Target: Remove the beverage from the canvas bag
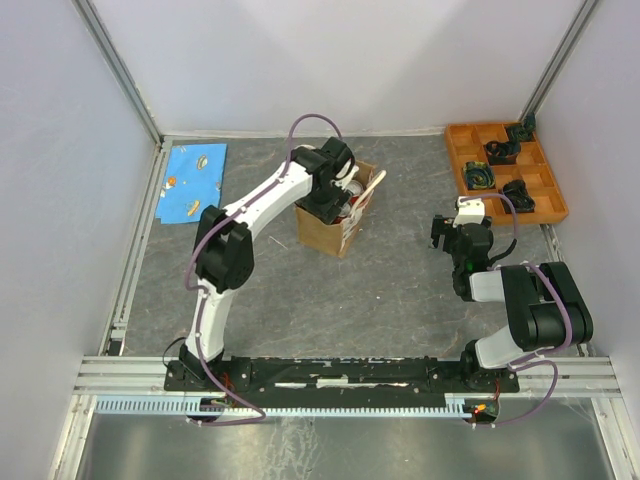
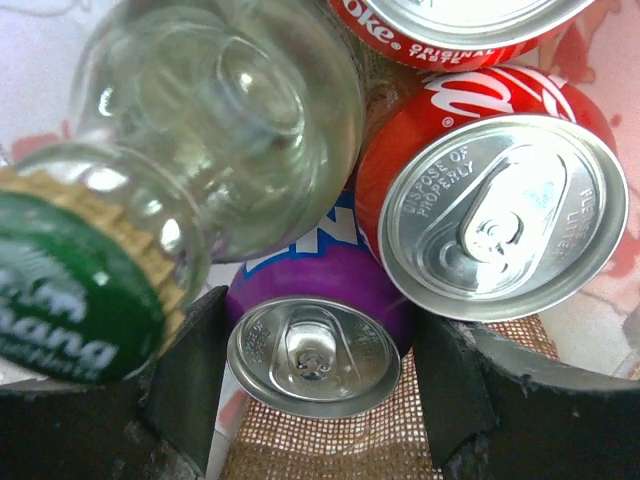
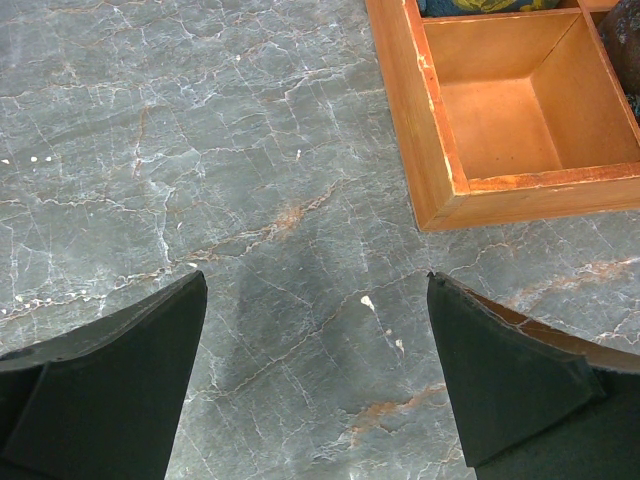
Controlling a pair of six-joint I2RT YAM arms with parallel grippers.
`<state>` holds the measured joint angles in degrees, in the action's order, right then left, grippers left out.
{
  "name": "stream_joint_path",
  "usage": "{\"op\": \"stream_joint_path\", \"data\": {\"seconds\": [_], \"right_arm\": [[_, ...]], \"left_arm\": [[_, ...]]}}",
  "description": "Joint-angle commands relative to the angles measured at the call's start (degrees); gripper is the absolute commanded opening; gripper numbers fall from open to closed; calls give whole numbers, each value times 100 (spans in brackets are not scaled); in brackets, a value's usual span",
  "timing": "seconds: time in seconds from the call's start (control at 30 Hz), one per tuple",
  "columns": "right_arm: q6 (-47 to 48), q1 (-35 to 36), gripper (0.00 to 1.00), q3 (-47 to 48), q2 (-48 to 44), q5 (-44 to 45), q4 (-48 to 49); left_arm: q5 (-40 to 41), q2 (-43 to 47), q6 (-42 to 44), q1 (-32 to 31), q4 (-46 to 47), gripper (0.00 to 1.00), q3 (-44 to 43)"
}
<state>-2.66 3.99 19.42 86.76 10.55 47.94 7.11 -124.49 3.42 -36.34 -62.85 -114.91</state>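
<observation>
The tan canvas bag (image 1: 325, 228) stands upright at mid table. My left gripper (image 1: 342, 192) reaches down into it. In the left wrist view, my left gripper (image 2: 315, 352) has one finger on each side of a purple can (image 2: 305, 285), and both fingers touch its body. Next to it in the bag are a red cola can (image 2: 500, 215), a second red can (image 2: 450, 25) and a clear glass bottle (image 2: 220, 130) with a green cap (image 2: 60, 290). The bag's woven wall (image 2: 330, 440) shows below. My right gripper (image 1: 445, 232) (image 3: 315, 370) is open and empty above the table.
An orange compartment tray (image 1: 505, 170) with dark objects sits at the back right; its corner (image 3: 430, 150) lies just beyond my right gripper. A blue patterned cloth (image 1: 195, 180) lies at the back left. Pale walls enclose the table.
</observation>
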Motion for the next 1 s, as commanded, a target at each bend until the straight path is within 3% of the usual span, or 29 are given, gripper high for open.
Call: {"op": "stream_joint_path", "data": {"seconds": [0.0, 0.2, 0.63, 0.97], "right_arm": [[82, -23, 99, 175, 6, -26, 146], [88, -28, 99, 176, 7, -26, 146], [81, -23, 99, 171, 0, -26, 145], [81, -28, 99, 175, 5, -26, 145]], "left_arm": [[287, 1017, 492, 92, 612, 3, 40], [236, 1576, 537, 96, 1244, 3, -39], [105, 2015, 423, 74, 1223, 3, -492], [1398, 2890, 461, 89, 1238, 3, -613]]}}
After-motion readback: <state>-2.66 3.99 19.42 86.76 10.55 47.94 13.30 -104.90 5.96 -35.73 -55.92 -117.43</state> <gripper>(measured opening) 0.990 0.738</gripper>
